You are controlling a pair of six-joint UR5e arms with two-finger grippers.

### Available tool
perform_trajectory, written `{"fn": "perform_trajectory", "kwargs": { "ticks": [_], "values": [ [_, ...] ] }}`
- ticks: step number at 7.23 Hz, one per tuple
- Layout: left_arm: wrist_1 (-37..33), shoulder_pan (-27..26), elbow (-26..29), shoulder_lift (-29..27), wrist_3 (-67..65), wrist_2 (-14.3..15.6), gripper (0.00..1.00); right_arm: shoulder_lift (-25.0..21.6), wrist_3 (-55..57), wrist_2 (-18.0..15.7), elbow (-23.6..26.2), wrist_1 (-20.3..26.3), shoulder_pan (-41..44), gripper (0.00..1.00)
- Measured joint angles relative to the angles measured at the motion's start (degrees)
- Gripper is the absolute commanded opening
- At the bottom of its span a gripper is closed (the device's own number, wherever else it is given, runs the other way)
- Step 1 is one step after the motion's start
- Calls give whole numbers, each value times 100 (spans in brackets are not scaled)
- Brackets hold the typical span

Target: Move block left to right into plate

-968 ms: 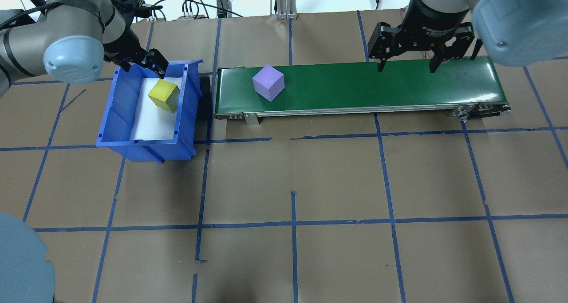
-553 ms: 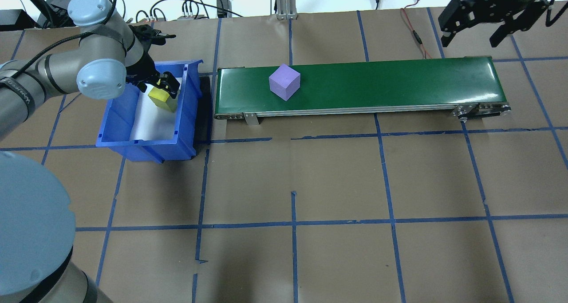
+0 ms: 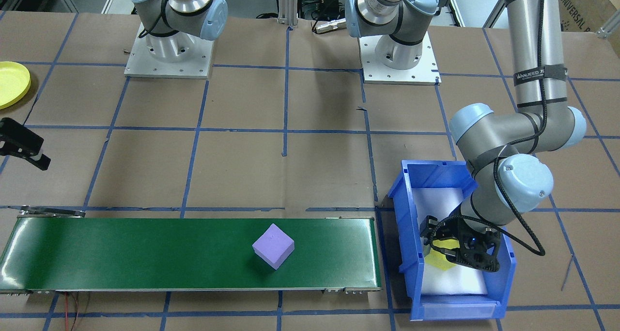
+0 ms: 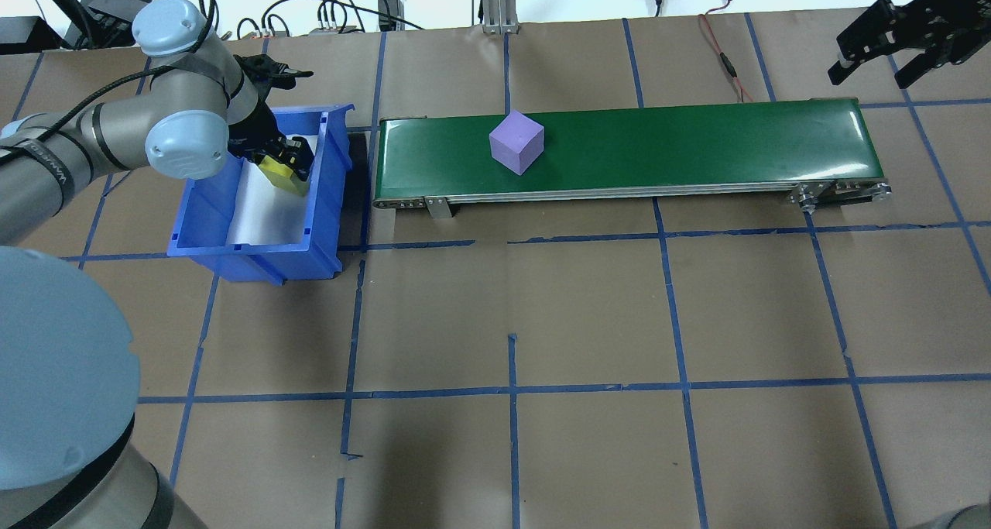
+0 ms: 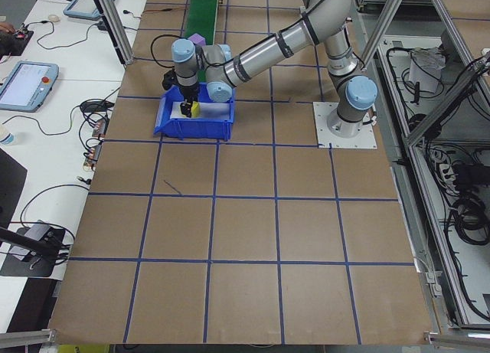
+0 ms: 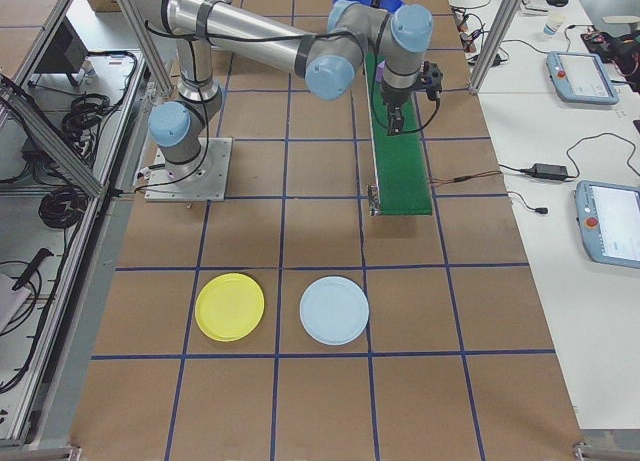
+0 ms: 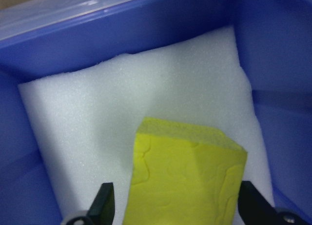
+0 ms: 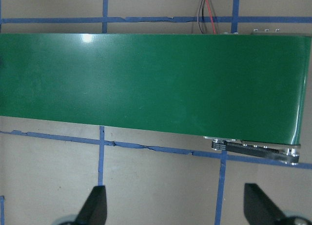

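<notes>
**Left hand straddling the yellow block in the bin, grasp not yet made**

The step in hand looks like the pick-up at the start of the line. The left hand [image 4: 288, 155] is down inside the blue bin [image 4: 201, 211], which sits just beside the near end of the green conveyor [image 4: 697, 145]. The yellow block [image 7: 187, 178] lies on the white foam pad [image 7: 112, 108] lining the bin. In the left wrist view the two fingertips [image 7: 104, 201] stand on either side of the block with foam visible between the left tip and the block, so the hand is spread and not yet gripping.

A purple block [image 4: 516, 142] already sits on the conveyor, nearer the bin end than the far end. The right hand [image 4: 882, 49] hangs above the conveyor's far end, its fingers apart and holding nothing; its wrist camera looks down on bare belt.

The yellow plate [image 6: 230, 307] lies on the counter well apart from the conveyor, past its far end, with a pale blue plate [image 6: 334, 309] just beside it.

By my reading, the next move calls for the left hand to close squarely on the yellow block's opposite faces, lift it clear of the bin wall, and set it on the belt. The block sits turned relative to the bin, so the fingers should stay aligned with its flat sides rather than its corners.
</notes>
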Motion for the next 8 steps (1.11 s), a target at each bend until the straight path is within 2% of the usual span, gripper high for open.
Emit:
{"fn": "perform_trajectory", "kwargs": {
  "ticks": [1,3,5,6,8],
  "values": [
    [-36,-4,42,183,-5,11,40,245,-300,168,52,-185,-55,100],
    [-225,-96,90,901,-23,-30,40,524,-464,370,352,-536,-80,100],
    [-263,-547,144,1499,-200,-367,40,538,-446,448,784,-829,-79,100],
    [-132,-863,155,1562,-496,-451,40,539,-443,519,878,-868,-77,100],
    [448,-1392,141,1216,-1257,-493,40,553,-449,713,968,-900,-75,100]
  ]
}}
